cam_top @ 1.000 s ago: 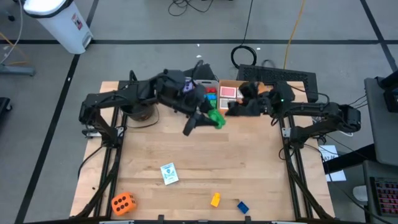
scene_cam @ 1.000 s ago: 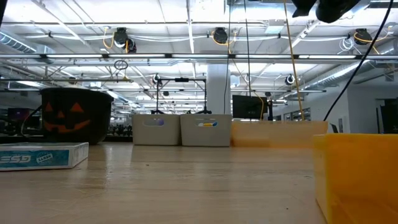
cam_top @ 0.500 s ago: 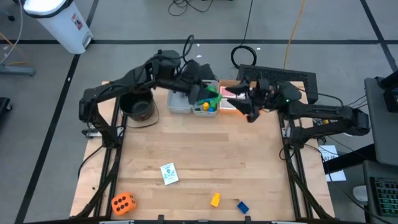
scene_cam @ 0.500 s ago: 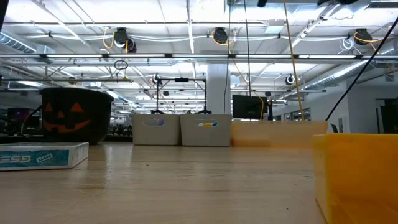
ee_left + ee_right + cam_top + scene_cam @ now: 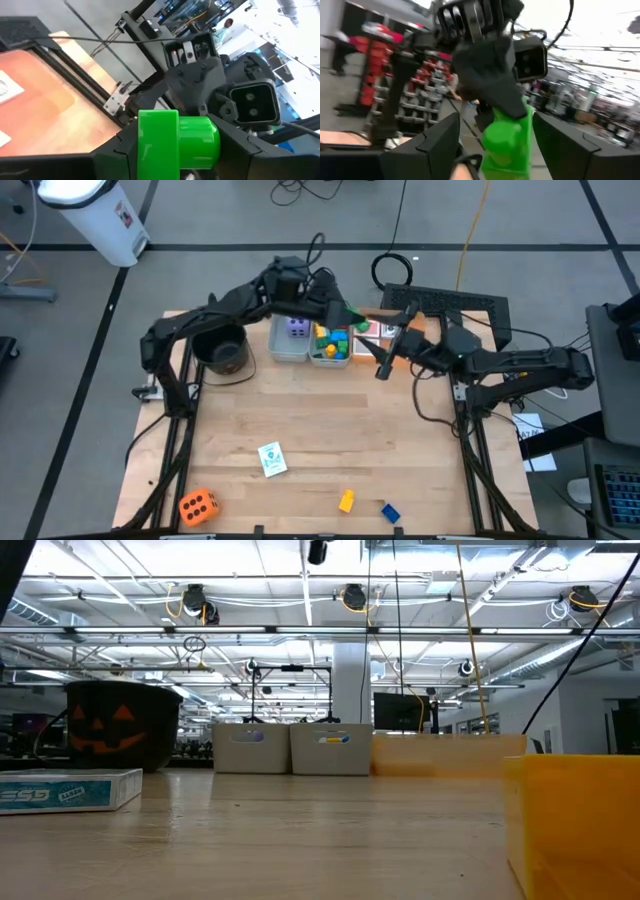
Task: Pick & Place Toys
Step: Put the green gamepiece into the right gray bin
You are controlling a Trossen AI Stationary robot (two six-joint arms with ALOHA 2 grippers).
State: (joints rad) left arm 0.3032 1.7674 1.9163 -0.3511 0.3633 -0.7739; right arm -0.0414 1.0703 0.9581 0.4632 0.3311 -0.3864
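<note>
My left gripper (image 5: 343, 312) is shut on a green brick (image 5: 177, 137), high over the far middle of the table, between the grey bin of bricks (image 5: 330, 346) and the orange tray (image 5: 376, 330). My right gripper (image 5: 383, 367) stands open a little nearer, over the tray, and faces the green brick (image 5: 509, 135) without touching it. A purple die (image 5: 297, 328) lies in the left bin. A picture card (image 5: 271, 458), an orange die (image 5: 198, 506), a yellow brick (image 5: 346, 500) and a blue brick (image 5: 390, 512) lie on the table near its front edge. My left gripper pinches the green brick between its two fingers, one on each of two opposite sides (image 5: 142, 150). The fingers come nearly level from the table's left. The brick is lifted clear, high above the bins and the tray.
A black pumpkin bucket (image 5: 222, 352) stands left of the two grey bins. Picture cards lie in the orange tray. A wide stretch of bare wood (image 5: 330, 420) lies between the bins and the toys at the front edge.
My left gripper has carried the green brick from over the middle of the table toward the far edge and rolled about its own line. My right gripper has swung toward the far edge and turned over, so that it now faces the left gripper.
</note>
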